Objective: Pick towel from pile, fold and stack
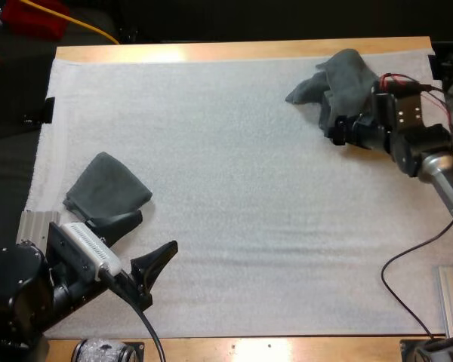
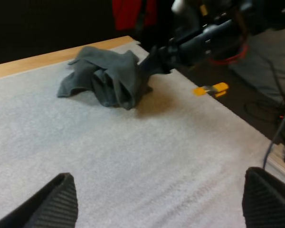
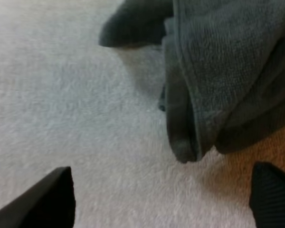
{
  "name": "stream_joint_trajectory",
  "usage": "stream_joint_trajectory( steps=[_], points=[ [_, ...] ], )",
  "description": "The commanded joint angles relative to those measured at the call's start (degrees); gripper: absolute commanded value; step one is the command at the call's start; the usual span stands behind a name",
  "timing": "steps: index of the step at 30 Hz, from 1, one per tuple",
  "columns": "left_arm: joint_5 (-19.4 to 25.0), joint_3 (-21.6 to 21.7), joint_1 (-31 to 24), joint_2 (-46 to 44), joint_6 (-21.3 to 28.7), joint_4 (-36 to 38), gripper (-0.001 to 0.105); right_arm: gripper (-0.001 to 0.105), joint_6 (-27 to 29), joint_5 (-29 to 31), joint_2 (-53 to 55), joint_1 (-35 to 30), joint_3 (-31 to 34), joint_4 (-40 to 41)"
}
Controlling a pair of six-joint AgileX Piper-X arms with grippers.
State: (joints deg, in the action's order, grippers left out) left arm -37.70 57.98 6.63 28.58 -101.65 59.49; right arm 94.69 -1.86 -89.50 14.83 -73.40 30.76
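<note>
Upper right, the right tool (image 1: 334, 136) stood open and empty beside the crumpled towel (image 1: 343, 75); it should pinch one hem.

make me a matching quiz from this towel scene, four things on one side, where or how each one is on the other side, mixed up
Column one
1. crumpled towel
2. folded towel
3. left gripper
4. right gripper

Column two
a. open, at the crumpled towel's edge
b. lies at the far right of the mat
c. lies flat at the near left of the mat
d. open, high above the table near the folded towel

Pairs: 1-b, 2-c, 3-d, 4-a
</note>
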Motion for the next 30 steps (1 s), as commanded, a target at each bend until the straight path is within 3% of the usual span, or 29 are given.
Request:
stream_joint_trajectory(
  steps=[1, 15, 26, 30],
  points=[
    [-0.7, 0.4, 0.2, 0.0, -0.8, -0.6, 0.070, 0.072, 0.5, 0.4, -1.3, 0.0, -0.6, -1.4],
    [-0.7, 0.4, 0.2, 0.0, -1.4, 1.8, 0.070, 0.071, 0.4, 4.7, -12.0, 0.0, -0.6, -10.9],
    [-0.7, 0.4, 0.2, 0.0, -1.4, 2.5, 0.070, 0.071, -3.3, 5.7, -17.1, 0.0, -1.8, -15.4],
    [-0.7, 0.4, 0.2, 0.0, -1.4, 2.5, 0.070, 0.056, -4.2, 6.0, -18.2, 0.0, -3.4, -14.2]
  ],
)
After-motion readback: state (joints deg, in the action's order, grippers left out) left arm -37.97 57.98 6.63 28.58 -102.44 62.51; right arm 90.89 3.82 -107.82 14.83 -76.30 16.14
